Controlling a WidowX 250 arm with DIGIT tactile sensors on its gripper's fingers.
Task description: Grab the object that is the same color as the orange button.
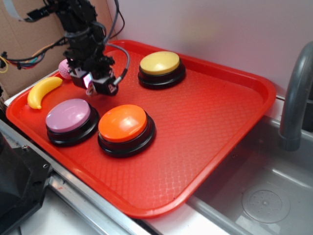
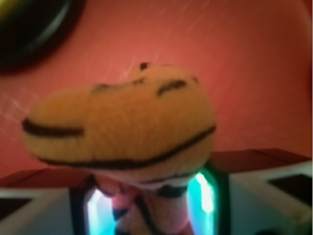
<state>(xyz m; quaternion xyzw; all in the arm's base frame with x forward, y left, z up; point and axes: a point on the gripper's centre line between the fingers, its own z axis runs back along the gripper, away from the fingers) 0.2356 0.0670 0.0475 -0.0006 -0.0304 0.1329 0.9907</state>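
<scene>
The object, a small orange plush tiger (image 2: 122, 122) with black stripes, fills the wrist view, blurred and very close. Its lower part sits between my gripper's (image 2: 151, 196) two glowing teal fingers (image 2: 205, 193), which are shut on it. In the exterior view my gripper (image 1: 100, 87) hangs over the back left of the red tray (image 1: 210, 122) and hides the tiger. The orange button (image 1: 123, 123), a big dome on a black base, stands in front of the gripper and to its right.
A pink-domed button (image 1: 68, 115) stands left of the orange one and a yellow-domed button (image 1: 160, 63) at the back. A yellow banana (image 1: 41, 91) and a pink ball (image 1: 65, 69) lie at the tray's left. A sink and grey faucet (image 1: 296, 88) are at right.
</scene>
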